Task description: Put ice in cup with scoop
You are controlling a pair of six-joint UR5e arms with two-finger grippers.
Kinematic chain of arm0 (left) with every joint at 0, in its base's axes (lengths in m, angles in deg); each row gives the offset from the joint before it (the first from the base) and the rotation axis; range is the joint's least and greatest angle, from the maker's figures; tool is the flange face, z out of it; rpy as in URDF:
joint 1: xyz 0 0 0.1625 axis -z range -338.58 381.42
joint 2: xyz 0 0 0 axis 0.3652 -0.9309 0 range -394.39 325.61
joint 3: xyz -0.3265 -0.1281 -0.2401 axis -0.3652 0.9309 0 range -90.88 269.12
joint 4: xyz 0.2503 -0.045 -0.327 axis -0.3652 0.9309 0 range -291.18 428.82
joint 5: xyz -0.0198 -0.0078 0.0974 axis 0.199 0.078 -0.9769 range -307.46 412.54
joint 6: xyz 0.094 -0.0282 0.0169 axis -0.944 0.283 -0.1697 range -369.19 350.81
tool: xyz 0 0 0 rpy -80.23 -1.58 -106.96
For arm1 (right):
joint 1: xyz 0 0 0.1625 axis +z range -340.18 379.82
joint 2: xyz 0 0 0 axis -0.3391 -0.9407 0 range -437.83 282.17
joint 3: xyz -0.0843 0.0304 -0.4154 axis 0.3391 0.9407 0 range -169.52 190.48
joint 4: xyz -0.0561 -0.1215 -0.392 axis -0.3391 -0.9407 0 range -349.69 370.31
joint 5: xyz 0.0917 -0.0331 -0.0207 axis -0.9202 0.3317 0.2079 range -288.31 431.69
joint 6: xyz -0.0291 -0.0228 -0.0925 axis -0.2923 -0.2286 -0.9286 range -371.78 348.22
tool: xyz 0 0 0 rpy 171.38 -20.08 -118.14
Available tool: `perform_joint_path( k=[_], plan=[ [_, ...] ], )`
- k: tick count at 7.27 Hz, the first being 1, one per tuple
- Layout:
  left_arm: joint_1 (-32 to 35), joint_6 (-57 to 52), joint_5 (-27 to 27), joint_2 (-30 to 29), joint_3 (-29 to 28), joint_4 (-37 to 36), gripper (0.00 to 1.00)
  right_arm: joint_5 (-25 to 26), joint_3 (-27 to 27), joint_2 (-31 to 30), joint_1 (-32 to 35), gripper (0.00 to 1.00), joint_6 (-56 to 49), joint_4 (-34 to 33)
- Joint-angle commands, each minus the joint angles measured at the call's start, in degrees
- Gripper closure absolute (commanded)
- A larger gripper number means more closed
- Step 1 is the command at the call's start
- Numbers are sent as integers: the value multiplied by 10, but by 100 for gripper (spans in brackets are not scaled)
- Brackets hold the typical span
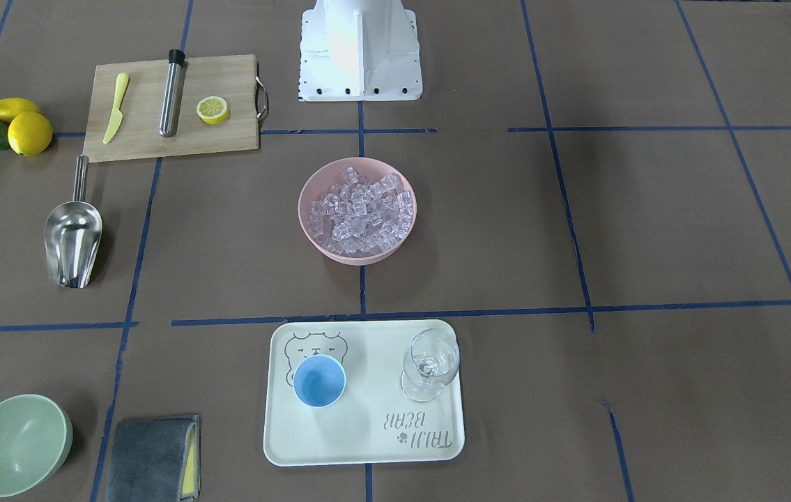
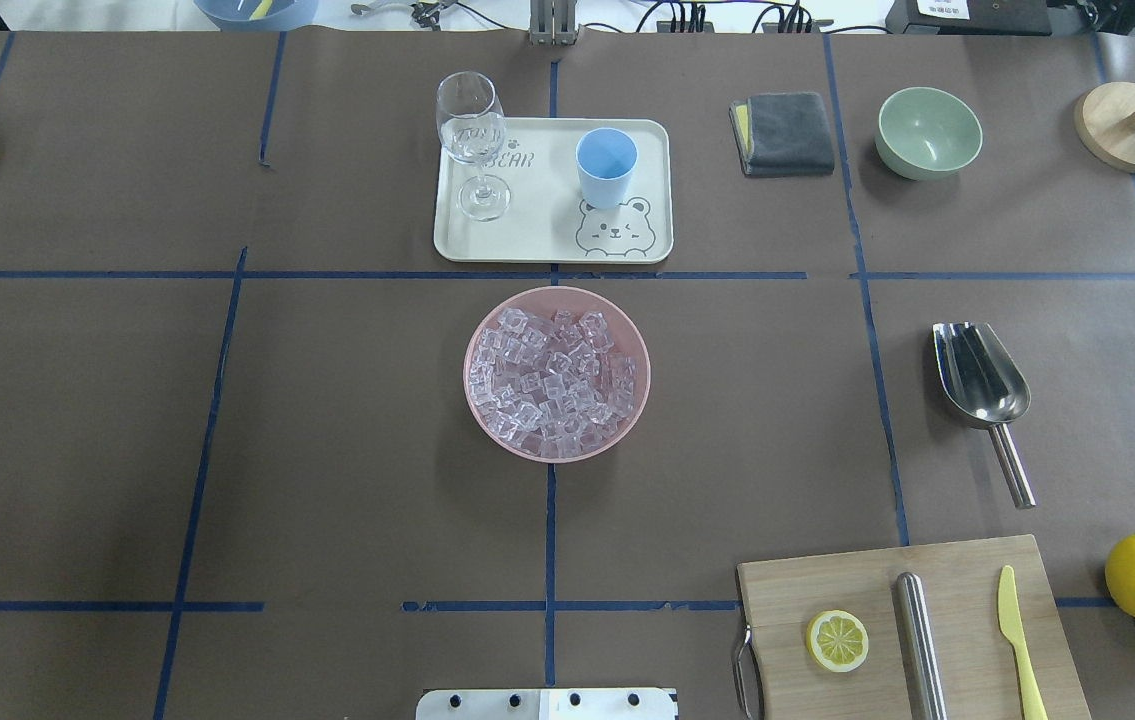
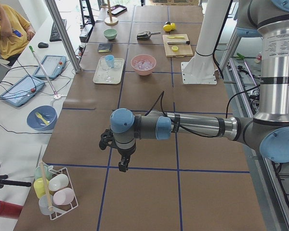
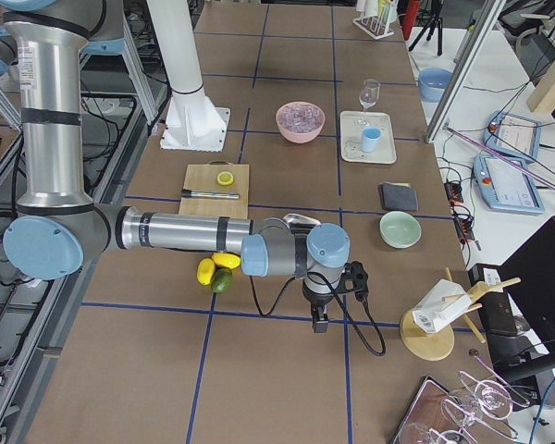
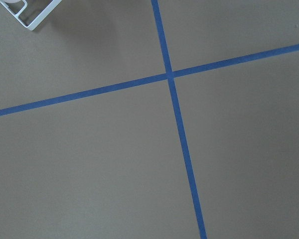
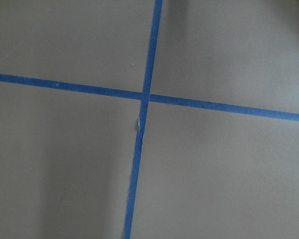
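So we've got the ice [image 2: 555, 375] heaped in a pink bowl [image 2: 469, 372] right in the middle. The light-blue cup [image 2: 606, 165] stands upright on a cream tray [image 2: 547, 225], beside a wine glass [image 2: 472, 130]. The tray has a bear drawing and some writing: "BEAR" reads clearly, and the word before it looks like "TAIJI" to us. The scoop [image 2: 979, 375] lies flat on the robot's right, well apart from the bowl, with its handle pointing toward a cutting board [image 2: 967, 620]. The left gripper [image 3: 123, 165] and the right gripper [image 4: 321, 322] hang over the brown paper [image 6: 214, 174] at opposite ends. We see nothing in either one, and we can't tell how far open they are. Both wrist cams mostly show blue tape [image 5: 177, 124] crossings
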Motion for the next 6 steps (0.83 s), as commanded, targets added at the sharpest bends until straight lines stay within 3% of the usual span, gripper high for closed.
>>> perform_joint_path(
  k=[1,6],
  plan=[
    [0,0,-1,-8,1,0,0,-3,-1,-1,0,0,1,0],
    [0,6,-4,-36,11,0,0,-3,-25,6,-3,0,5,3]
  ],
)
